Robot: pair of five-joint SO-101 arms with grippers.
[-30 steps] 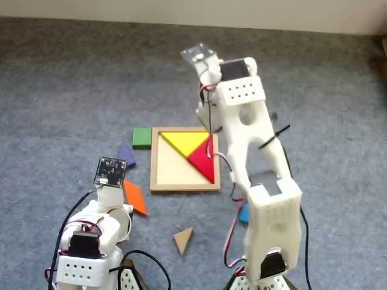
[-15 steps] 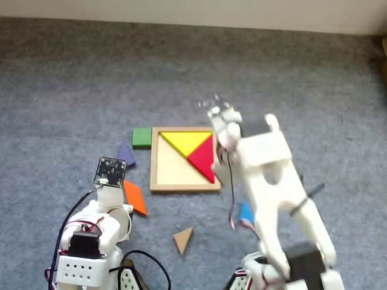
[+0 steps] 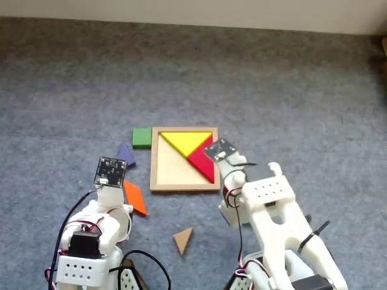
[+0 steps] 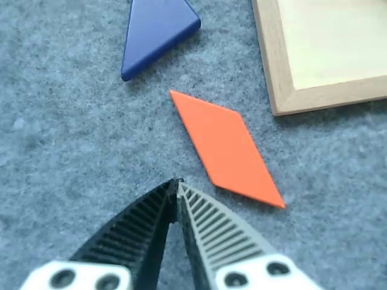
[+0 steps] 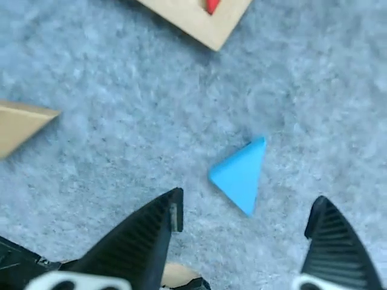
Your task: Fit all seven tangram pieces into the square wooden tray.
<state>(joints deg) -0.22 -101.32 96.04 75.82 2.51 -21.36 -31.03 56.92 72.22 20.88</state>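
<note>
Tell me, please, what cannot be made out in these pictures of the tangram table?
1. High view: the right arm covers the right rim of the tray, part of the red triangle, and the spot where the light blue triangle lies.
2. Left wrist view: the picture's edge cuts off the dark blue triangle and most of the tray.
3. Right wrist view: the edge cuts off the tan triangle.

The left arm (image 3: 112,223) and right arm (image 3: 272,194) are cased in white; the left claw (image 4: 176,184) is ribbed black and grey.
</note>
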